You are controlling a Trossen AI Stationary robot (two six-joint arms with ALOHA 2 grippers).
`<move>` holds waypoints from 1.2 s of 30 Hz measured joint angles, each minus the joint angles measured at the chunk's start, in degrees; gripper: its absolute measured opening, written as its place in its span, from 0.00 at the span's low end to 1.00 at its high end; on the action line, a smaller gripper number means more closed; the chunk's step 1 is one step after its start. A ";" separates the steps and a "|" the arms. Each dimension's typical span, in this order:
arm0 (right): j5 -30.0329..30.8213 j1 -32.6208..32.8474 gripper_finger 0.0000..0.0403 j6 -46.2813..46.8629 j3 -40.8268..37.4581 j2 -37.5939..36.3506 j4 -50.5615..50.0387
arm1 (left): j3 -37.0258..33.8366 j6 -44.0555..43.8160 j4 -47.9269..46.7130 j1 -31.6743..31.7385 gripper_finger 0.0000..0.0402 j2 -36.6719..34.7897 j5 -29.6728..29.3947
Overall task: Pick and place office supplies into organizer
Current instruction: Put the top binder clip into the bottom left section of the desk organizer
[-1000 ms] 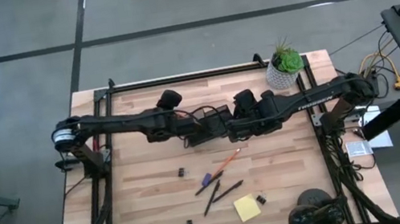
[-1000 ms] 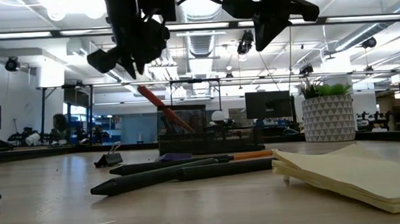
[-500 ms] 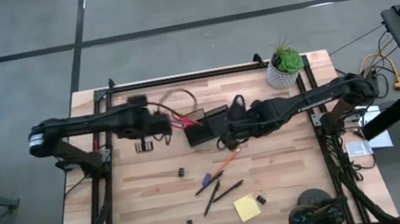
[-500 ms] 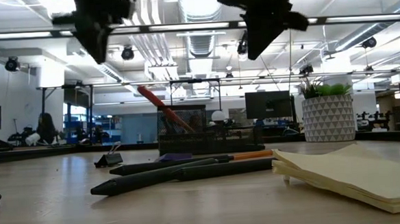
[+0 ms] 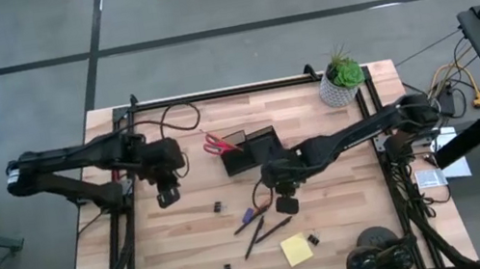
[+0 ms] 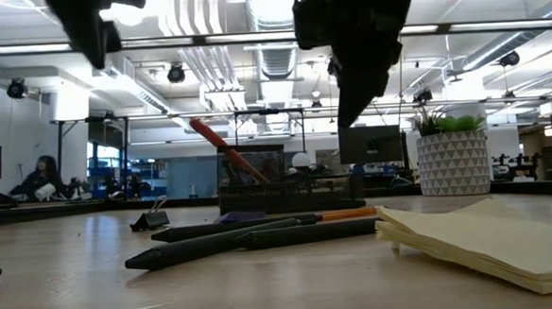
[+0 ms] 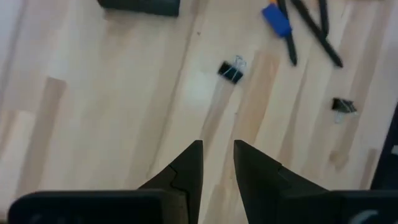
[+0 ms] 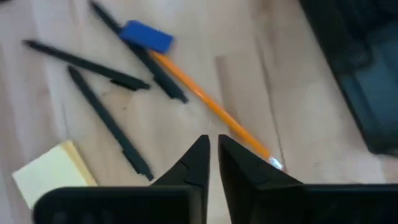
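Both arms have swung away from the organizer: left end effector now near the table's left side, empty, fingers slightly parted. Right end effector hovers over the orange pencil, fingers nearly closed, empty. Scissors rest in the organizer. Risk: descending with so narrow a gap could knock the pencil aside, scattering the pens.
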 joint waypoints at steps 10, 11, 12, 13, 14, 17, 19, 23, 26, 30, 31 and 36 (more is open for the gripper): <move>0.39 1.75 0.27 -16.81 10.90 9.55 -2.81 | -18.19 -3.28 16.73 -1.62 0.18 -8.42 5.22; 0.36 2.20 0.28 -19.07 11.56 10.36 -3.20 | -19.26 -3.38 17.37 -1.92 0.18 -9.16 5.22; 0.30 2.57 0.29 -21.30 12.32 11.22 -3.37 | -20.21 -3.46 17.73 -2.13 0.18 -9.90 5.22; 0.21 2.92 0.29 -23.75 13.22 12.08 -3.30 | -21.15 -3.72 17.81 -2.32 0.18 -10.71 5.21; 0.23 3.15 0.30 -26.27 14.13 13.01 -3.10 | -21.94 -4.63 17.93 -2.43 0.18 -11.53 5.10; 0.34 3.45 0.31 -31.41 17.21 16.09 -2.31 | -23.87 -8.05 18.58 -2.47 0.18 -13.64 2.69; 0.33 3.47 0.31 -32.37 19.40 18.43 -0.92 | -25.10 -10.11 19.29 -2.45 0.18 -14.73 0.63; 0.23 3.00 0.30 -34.29 24.36 23.14 1.62 | -27.30 -14.24 20.23 -2.40 0.18 -16.71 -1.71; 0.59 2.66 0.29 -38.08 28.31 26.96 3.24 | -27.79 -15.44 20.84 -2.40 0.18 -17.46 -2.43; 6.34 2.78 0.27 -40.69 34.72 31.91 3.06 | -27.81 -15.16 20.87 -2.40 0.18 -18.28 -2.45; 8.06 2.71 0.27 -40.25 36.26 32.92 2.87 | -27.80 -15.04 20.89 -2.40 0.18 -18.53 -2.47; 10.73 1.11 0.26 -21.81 42.37 35.99 0.92 | -27.79 -14.90 20.79 -2.40 0.18 -20.44 -2.47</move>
